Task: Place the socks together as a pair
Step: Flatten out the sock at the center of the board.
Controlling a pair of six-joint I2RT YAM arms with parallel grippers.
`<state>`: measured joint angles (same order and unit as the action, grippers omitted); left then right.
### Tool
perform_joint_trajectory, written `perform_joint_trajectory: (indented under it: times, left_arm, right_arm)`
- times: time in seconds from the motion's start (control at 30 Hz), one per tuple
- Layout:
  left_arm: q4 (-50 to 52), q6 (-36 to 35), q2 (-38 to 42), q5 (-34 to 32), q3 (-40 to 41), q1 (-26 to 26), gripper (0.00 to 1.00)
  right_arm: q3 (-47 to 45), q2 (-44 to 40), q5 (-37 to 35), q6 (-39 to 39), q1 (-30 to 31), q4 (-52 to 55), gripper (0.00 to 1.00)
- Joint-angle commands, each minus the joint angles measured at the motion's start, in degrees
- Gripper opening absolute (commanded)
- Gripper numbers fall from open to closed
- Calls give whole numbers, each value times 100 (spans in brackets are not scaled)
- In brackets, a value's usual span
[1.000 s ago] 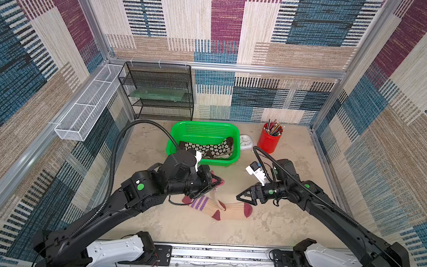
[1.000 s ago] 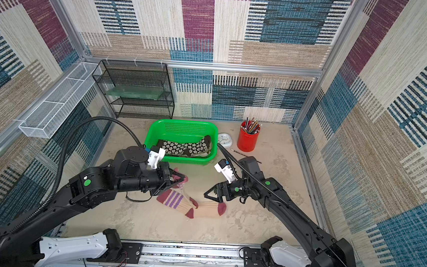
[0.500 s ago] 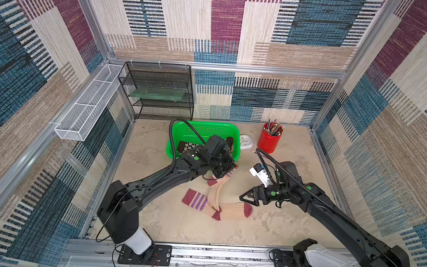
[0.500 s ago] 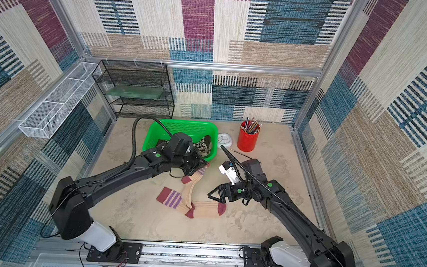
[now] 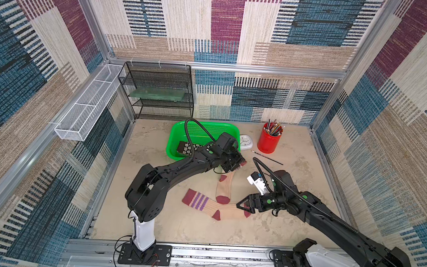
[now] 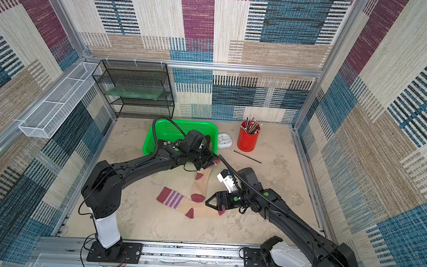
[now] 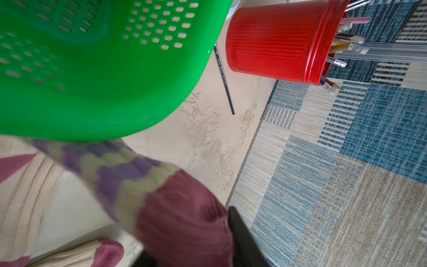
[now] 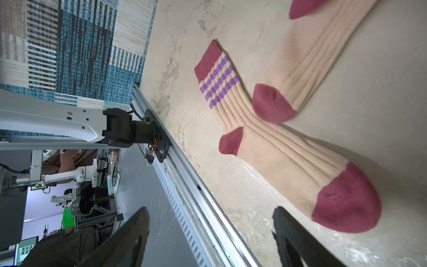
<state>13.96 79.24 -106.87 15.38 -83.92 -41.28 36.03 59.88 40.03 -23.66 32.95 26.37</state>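
Left hand has dragged one cream, maroon-toed knit sock mid-frame toward the green plastic basket; grip I cannot tell. My right hand gapes beside its purple-striped mate, lower centre.

Blurred cuff of far striped sock, daisy sock half behind left arm

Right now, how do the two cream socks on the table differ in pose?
The near sock lies across the table, its toe by the open right gripper; the far sock runs front to back, its toe touching the near sock. The near sock lies flat with its striped cuff plain to see; the far sock's cuff is at the left gripper, partly hidden. Both are ribbed cream with maroon toes, heels and cuffs and purple stripes.
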Motion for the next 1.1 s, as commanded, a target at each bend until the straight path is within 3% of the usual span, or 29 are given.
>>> perform_joint_trajectory:
  times: [0.0, 0.03, 0.13, 0.3, 0.5, 0.83, 0.97, 1.07]
  left_arm:
    - [109, -224, -36, 49, -214, 50, 89]
    - [198, -307, -12, 38, -287, 81, 99]
    - [610, -652, 96, 22, -518, 240, 99]
    - [1183, -1334, 559, 102, -737, 418, 99]
    - [1785, -2449, 1655, -223, -782, 444, 99]
    - [2609, -3213, 4083, -674, 508, 1107, 99]
    - [2944, -3301, 4785, -795, 890, 1322, 99]
    - [3104, -3330, 5127, -815, 1098, 1431, 99]
  right_arm:
    - [-132, 160, -577, -713, 264, -497, 85]
    - [-149, 234, -747, -855, 407, -593, 85]
    - [-40, 500, -1304, -1110, 699, -632, 84]
    - [270, 1073, -1601, -1216, 891, -763, 81]
    - [978, 2189, -2028, -1196, 1221, -398, 73]
    - [1926, 3706, -3094, -1188, 1361, 105, 57]
    - [2199, 3950, -3550, -1268, 1381, 245, 53]
    - [2363, 4207, -3573, -1225, 1381, 345, 44]
